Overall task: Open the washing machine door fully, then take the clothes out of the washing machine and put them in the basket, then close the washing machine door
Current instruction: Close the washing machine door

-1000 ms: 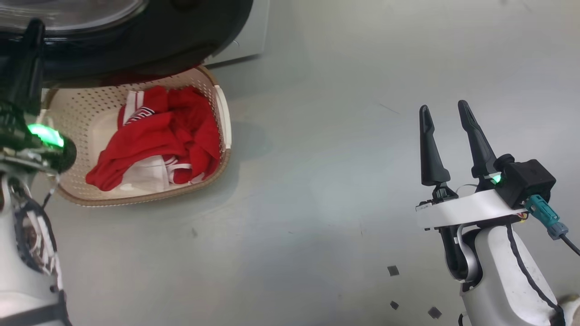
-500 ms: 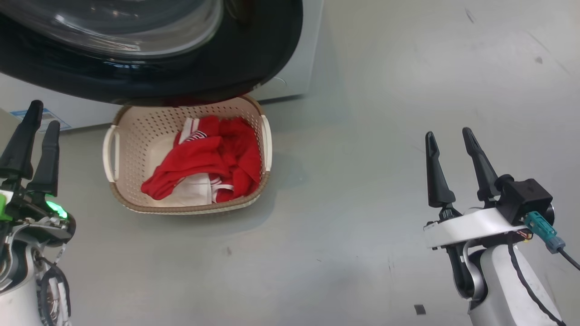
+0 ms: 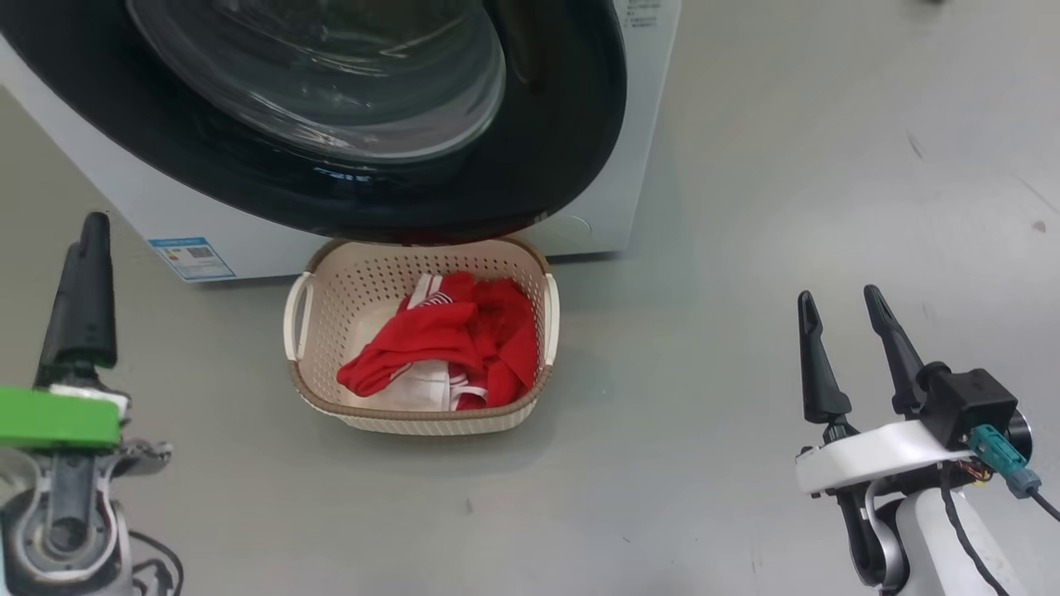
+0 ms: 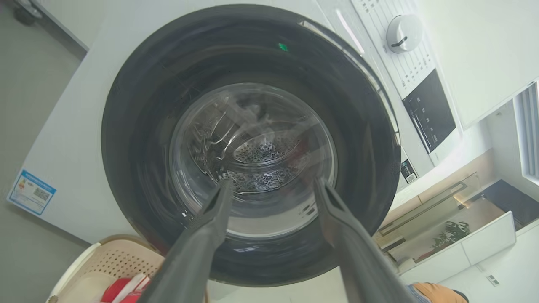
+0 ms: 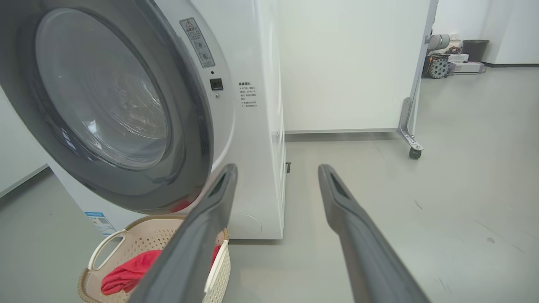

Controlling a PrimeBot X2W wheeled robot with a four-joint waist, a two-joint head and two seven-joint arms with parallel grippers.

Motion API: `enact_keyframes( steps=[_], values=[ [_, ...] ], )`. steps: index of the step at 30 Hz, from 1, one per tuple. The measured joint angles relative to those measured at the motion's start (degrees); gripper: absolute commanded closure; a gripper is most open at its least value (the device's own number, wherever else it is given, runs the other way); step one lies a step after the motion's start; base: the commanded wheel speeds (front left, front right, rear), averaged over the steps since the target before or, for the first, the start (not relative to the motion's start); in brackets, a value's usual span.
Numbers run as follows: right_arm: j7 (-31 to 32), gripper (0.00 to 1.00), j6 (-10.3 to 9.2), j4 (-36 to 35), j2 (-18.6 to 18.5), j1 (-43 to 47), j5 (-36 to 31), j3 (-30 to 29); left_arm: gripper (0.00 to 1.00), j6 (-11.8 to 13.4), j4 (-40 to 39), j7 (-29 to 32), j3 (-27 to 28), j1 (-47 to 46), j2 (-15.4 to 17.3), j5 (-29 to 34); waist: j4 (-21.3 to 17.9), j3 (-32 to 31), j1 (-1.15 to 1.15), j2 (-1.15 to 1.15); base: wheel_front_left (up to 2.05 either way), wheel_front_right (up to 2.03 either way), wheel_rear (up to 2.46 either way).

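The washing machine door [image 3: 571, 124], black-rimmed with a bulging glass bowl, stands ajar on the white washing machine [image 3: 642, 124]. On the floor right below it stands the cream basket [image 3: 414, 411] with the red clothes [image 3: 431, 339] heaped inside. My left gripper [image 3: 89, 232] is at the lower left, well apart from the basket. In the left wrist view the left gripper [image 4: 273, 182] points at the door glass [image 4: 252, 139], open with nothing between its fingers. My right gripper [image 3: 836, 294] stands open and empty over bare floor to the basket's right.
A blue sticker [image 3: 190, 258] marks the machine's lower front. The machine's knob [image 4: 403, 27] and display sit above the door. A white panel on castors [image 5: 414, 152] stands behind and to the right of the machine. Grey floor [image 3: 745, 207] stretches to the right.
The head camera has risen, so the machine and basket now sit nearer the picture's centre. My left gripper has come away from the door's rim to the lower left.
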Motion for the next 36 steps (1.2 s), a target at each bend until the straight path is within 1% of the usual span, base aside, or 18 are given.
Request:
enact_keyframes(
  steps=[2, 5, 6, 13, 16, 21, 27, 36],
  values=[
    [0.00, 0.00, 0.00, 0.16, -0.22, 0.69, -0.07, -0.08, 0.00, 0.00, -1.12, -2.53, -1.85, 1.78, 1.05, 4.92, 0.61, -1.05, 0.00, 0.00, 0.00, 0.00, 0.00],
    [0.00, 0.00, -0.01, 0.43, -0.46, 1.43, -0.14, -0.08, 0.00, -0.01, -1.75, -6.39, -4.46, 5.05, 4.26, 14.11, 1.35, -2.63, 0.00, 0.00, 0.00, 0.00, 0.00],
    [0.00, 0.00, -0.01, 0.48, -0.51, 1.72, -0.14, -0.08, 0.00, -0.01, -1.63, -7.34, -4.98, 6.19, 4.90, 16.26, 1.53, -3.14, 0.00, 0.00, 0.00, 0.00, 0.00],
    [0.00, 0.00, -0.05, 1.26, -0.67, 4.43, -0.14, -0.41, 0.00, -0.07, 1.11, -13.13, -10.01, 13.61, 7.86, 30.92, 2.28, -6.69, 0.00, 0.00, 0.00, 0.00, 0.00],
    [0.00, 0.00, -0.59, 1.30, -0.68, 5.89, -0.14, -0.48, 0.00, -0.07, 1.90, -14.66, -11.47, 15.95, 7.97, 35.15, 2.46, -8.11, 0.00, 0.00, 0.00, 0.00, 0.00],
    [0.04, 0.00, -0.62, 1.29, -0.90, 7.83, -0.14, -0.46, 0.00, 0.20, 2.71, -17.07, -14.13, 18.10, 7.92, 40.33, 2.67, -9.83, 0.00, 0.00, 0.00, 0.00, 0.00],
    [0.54, 0.00, -0.65, 0.87, -1.02, 9.40, -0.14, -0.43, 0.00, 1.85, 3.65, -19.28, -16.31, 19.75, 7.33, 43.83, 2.56, -10.84, 0.00, 0.00, 0.00, 0.00, 0.00],
    [0.68, 0.00, -1.11, -0.29, -1.07, 10.20, -0.14, 0.03, 0.00, 3.60, 4.36, -21.31, -17.81, 20.46, 5.92, 45.75, 1.93, -11.16, 0.00, 0.00, 0.00, 0.00, 0.00]
  ],
)
